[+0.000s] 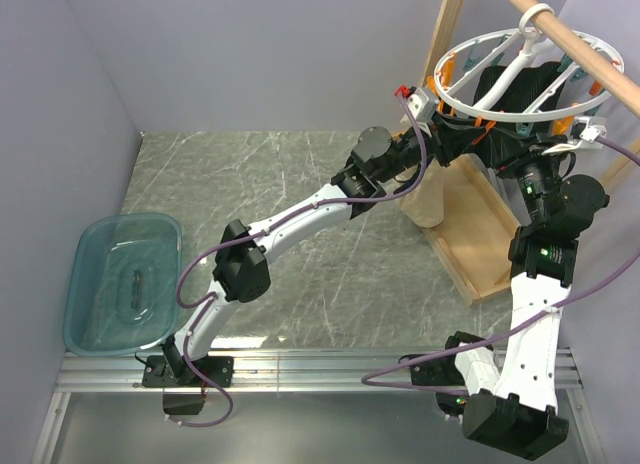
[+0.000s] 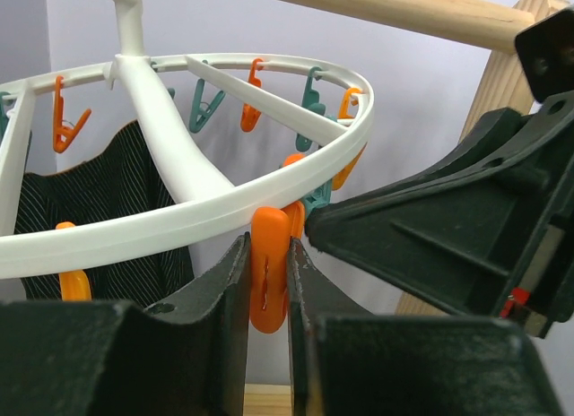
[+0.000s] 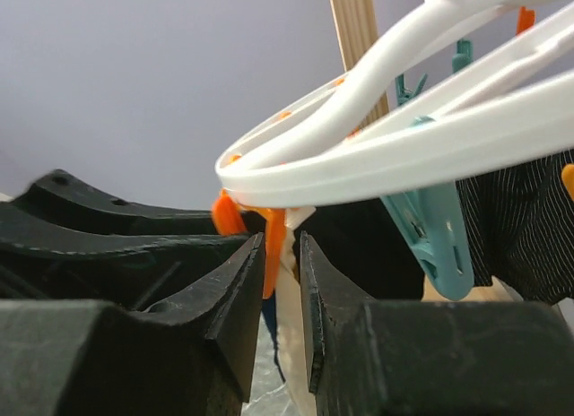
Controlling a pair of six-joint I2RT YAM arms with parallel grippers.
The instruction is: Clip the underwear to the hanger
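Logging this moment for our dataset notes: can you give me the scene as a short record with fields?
left gripper: jaws shut on orange clip of hanger
right gripper: jaws part open by underwear fabric, beside that clip
underwear: hangs below the hanger's rim
also on hanger: black striped garment
table: blue bin at far left

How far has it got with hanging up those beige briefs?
Done: both arms are up at the hanger, with the underwear hanging below them. In hand: the left gripper squeezes an orange clip on the ring, and the right gripper is part open by the fabric beside it. Left: no clip visibly bites the fabric yet.
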